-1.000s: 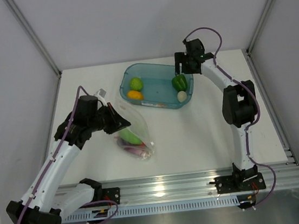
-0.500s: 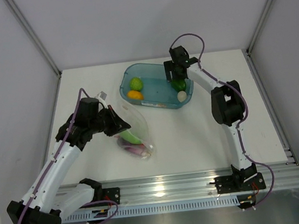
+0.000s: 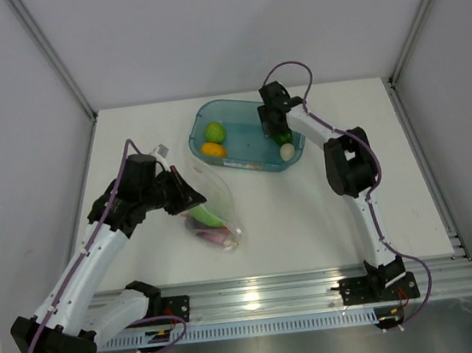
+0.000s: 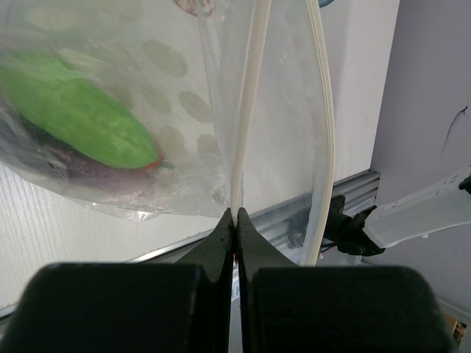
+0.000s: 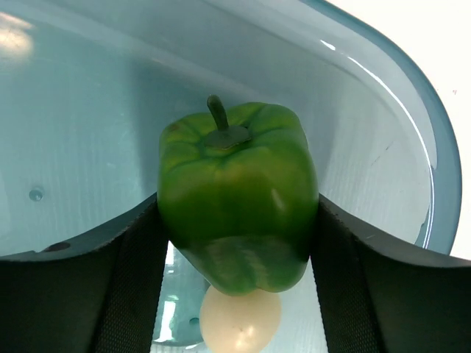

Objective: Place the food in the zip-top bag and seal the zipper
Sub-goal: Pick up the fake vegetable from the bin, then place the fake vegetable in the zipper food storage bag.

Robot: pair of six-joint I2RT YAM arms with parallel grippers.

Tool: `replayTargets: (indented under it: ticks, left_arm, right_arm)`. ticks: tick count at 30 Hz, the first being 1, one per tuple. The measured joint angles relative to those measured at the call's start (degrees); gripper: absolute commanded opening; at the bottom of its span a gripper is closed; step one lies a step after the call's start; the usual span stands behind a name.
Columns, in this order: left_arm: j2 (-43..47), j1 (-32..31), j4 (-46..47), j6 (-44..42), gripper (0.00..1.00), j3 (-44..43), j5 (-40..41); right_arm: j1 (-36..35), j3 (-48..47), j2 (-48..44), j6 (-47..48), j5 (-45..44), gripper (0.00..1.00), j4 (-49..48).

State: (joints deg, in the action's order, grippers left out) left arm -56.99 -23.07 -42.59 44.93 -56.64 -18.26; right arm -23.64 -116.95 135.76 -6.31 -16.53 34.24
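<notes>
In the right wrist view a green pepper [image 5: 235, 195] sits between the pads of my right gripper [image 5: 239, 220], which press it on both sides inside the teal tray [image 5: 412, 110]. A white egg [image 5: 239, 320] lies just below it. From above, my right gripper [image 3: 281, 133] is low over the tray's right end. My left gripper [image 4: 235, 217] is shut on the white zipper strip [image 4: 249, 110] of the zip-top bag [image 4: 184, 110], holding its mouth up. A light green vegetable [image 4: 81, 110] and the purple eggplant [image 4: 88, 173] lie inside the bag [image 3: 212, 209].
The teal tray [image 3: 210, 106] stands at the back centre of the white table. In it lie a light green piece [image 3: 215, 131], a yellow-orange piece [image 3: 212, 149] and the egg [image 3: 287, 149]. A metal rail [image 3: 260, 298] runs along the near edge.
My right arm has swung left and down into the tray, and its fingers have closed in round the green pepper. The left arm and the bag have not moved.
</notes>
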Motion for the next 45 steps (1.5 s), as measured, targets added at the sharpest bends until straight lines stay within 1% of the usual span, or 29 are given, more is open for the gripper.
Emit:
replayTargets:
  ticks: [1,3,4,6,7,9,10,14,17,20,23,27,31,34,40,45]
  left_arm:
    - [0.00,-0.02,0.00,0.00,0.00,0.04,0.02]
    - [0.02,0.00,-0.04,0.00,0.01,0.17,0.02]
    - [0.02,-0.02,-0.07,0.00,0.01,0.28,0.00]
    - [0.02,-0.02,-0.13,0.00,0.00,0.55,0.00]
    - [0.02,-0.02,-0.13,0.00,0.01,0.66,0.00]
    - [0.02,0.00,-0.13,0.02,0.01,0.79,-0.02]
    - [0.04,-0.02,-0.09,0.04,0.01,0.85,-0.02]
    - [0.24,-0.02,0.04,0.04,0.01,1.90,-0.04]
    - [0.28,-0.02,0.04,0.07,0.01,2.58,-0.07]
    - [0.28,-0.02,0.11,0.09,0.01,2.78,-0.20]
    - [0.26,0.00,0.15,0.11,0.01,2.86,-0.22]
    - [0.26,0.00,0.13,0.13,0.01,2.86,-0.22]
    - [0.28,0.00,0.13,0.20,0.01,2.86,-0.26]
    - [0.28,-0.02,0.11,0.55,0.00,2.86,-0.50]
    - [0.28,0.00,0.07,0.63,0.01,2.86,-0.52]
    - [0.28,-0.02,0.07,0.66,0.01,2.86,-0.59]
  right_arm:
    - [-0.11,-0.13,0.00,0.13,-0.09,0.58,0.09]
    - [-0.28,-0.28,0.00,0.24,-0.17,0.52,0.11]
    - [-0.31,-0.28,0.00,0.35,-0.17,0.45,0.09]
    - [-0.42,-0.28,0.00,0.37,-0.17,0.37,0.09]
    - [-0.55,-0.28,0.00,0.37,-0.15,0.30,0.09]
    - [-0.63,-0.28,-0.02,0.35,-0.13,0.25,0.09]
    - [-0.66,-0.28,-0.11,0.35,-0.02,0.19,0.09]
    - [-1.11,0.22,-1.95,-0.15,0.98,0.18,0.66]
    - [-2.23,3.37,-7.08,-1.03,1.64,0.18,0.70]
    - [-4.70,8.37,-16.02,-2.14,2.47,0.18,0.48]
    - [-8.48,13.68,-27.06,-3.85,4.22,0.18,-0.76]
    - [-14.40,19.23,-40.37,-7.17,8.94,0.19,-4.09]
    - [-19.43,23.08,-48.52,-10.60,12.70,0.20,-6.80]
    - [-22.67,26.53,-51.39,-13.55,15.67,0.20,-9.20]
    - [-27.74,33.90,-51.76,-18.05,17.99,0.20,-10.99]
    - [-30.58,34.64,-51.10,-19.85,17.92,0.20,-11.61]
